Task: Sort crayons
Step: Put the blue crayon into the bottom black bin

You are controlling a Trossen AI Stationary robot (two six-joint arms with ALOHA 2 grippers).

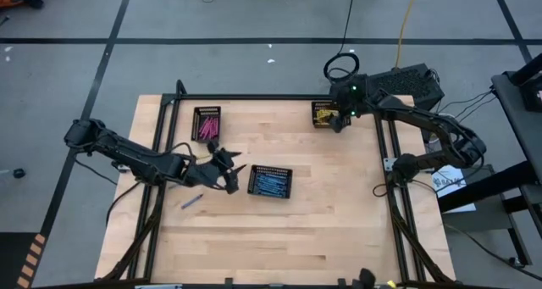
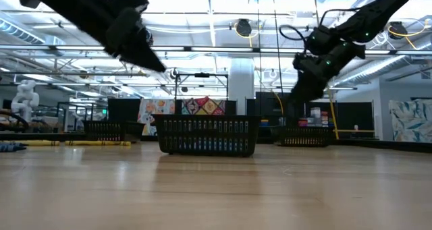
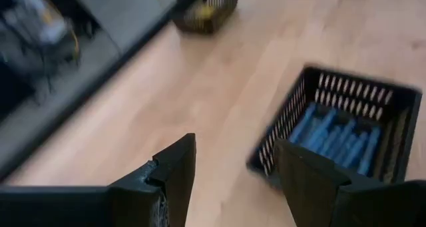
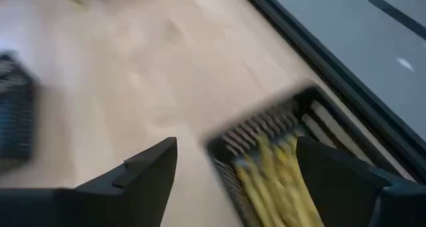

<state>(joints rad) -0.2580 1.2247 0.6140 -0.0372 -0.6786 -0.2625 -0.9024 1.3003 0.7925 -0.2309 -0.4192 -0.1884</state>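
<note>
Looking down from above, sorting is judged nearly done: a few blue and yellow crayons are left loose on the table [image 1: 279,238], near the left gripper [image 1: 227,174], so a reach and pinch is called for next. From table height, the middle tray [image 2: 206,135] is seen between both raised arms. In the left wrist view, empty fingers [image 3: 174,170] are spread beside the blue crayons [image 3: 336,135]. In the right wrist view, the right gripper [image 4: 236,164] is spread, empty, over the yellow crayons [image 4: 269,174].
</note>
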